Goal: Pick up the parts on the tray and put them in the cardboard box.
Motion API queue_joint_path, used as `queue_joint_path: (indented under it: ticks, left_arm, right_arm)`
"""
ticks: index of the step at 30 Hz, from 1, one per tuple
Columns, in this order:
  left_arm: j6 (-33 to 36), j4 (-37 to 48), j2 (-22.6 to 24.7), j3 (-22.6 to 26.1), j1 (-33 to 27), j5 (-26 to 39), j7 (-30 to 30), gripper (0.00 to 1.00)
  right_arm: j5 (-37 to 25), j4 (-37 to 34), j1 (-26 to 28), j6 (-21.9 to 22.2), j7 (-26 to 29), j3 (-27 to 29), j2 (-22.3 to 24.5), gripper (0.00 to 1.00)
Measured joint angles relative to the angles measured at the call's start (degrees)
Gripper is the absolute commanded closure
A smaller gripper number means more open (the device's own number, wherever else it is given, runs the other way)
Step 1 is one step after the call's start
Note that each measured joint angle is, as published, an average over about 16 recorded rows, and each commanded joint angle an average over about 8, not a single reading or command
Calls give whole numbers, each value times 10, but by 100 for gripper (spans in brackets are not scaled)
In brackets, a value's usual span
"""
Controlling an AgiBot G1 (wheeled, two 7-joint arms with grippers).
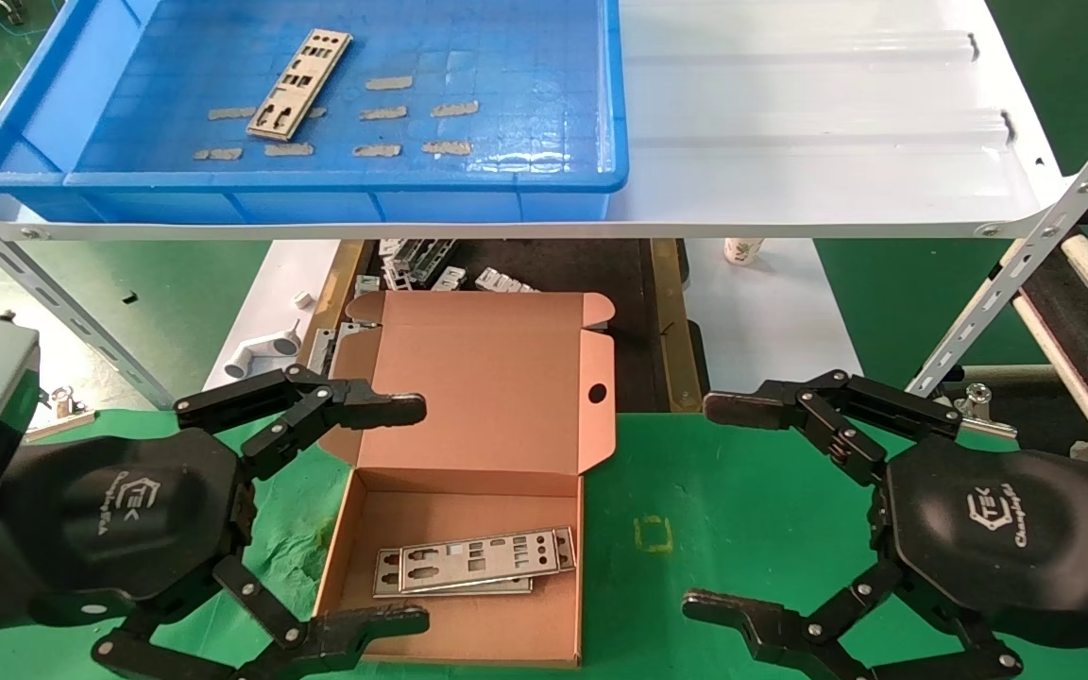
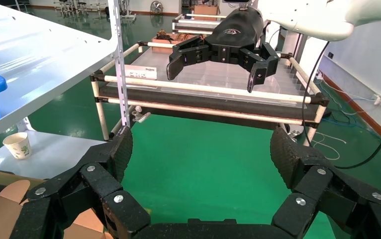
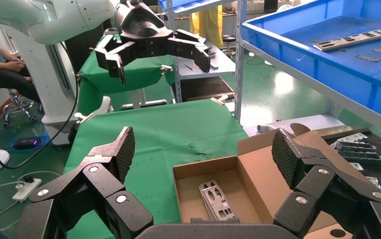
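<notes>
One punched silver part [image 1: 299, 83] lies at a slant on the floor of the blue tray [image 1: 317, 184] on the upper shelf; the right wrist view shows this part [image 3: 352, 41] too. The cardboard box [image 1: 478, 378] stands open on the green cloth, lid up, with two overlapping parts [image 1: 473, 559] inside, the same parts [image 3: 217, 199] in the right wrist view. My left gripper [image 1: 407, 515] hangs open at the box's left side, nothing between its fingers. My right gripper [image 1: 714, 505] stands open over the cloth to the right of the box, empty.
Tan tape strips [image 1: 412, 113] dot the tray floor. The white shelf board [image 1: 818, 123] spans the back on angled metal struts [image 1: 1026, 274]. Behind the box lie metal brackets [image 1: 421, 264], a white plastic fitting [image 1: 261, 354] and a paper cup [image 1: 742, 250]. A yellow square mark [image 1: 654, 535] is on the cloth.
</notes>
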Motion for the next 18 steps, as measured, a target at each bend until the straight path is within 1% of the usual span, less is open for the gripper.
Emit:
queue_joint_path:
  ticks: [18]
  left_arm:
    - [0,0,0,0,0,0,0,0]
  right_arm:
    - [0,0,0,0,0,0,0,0]
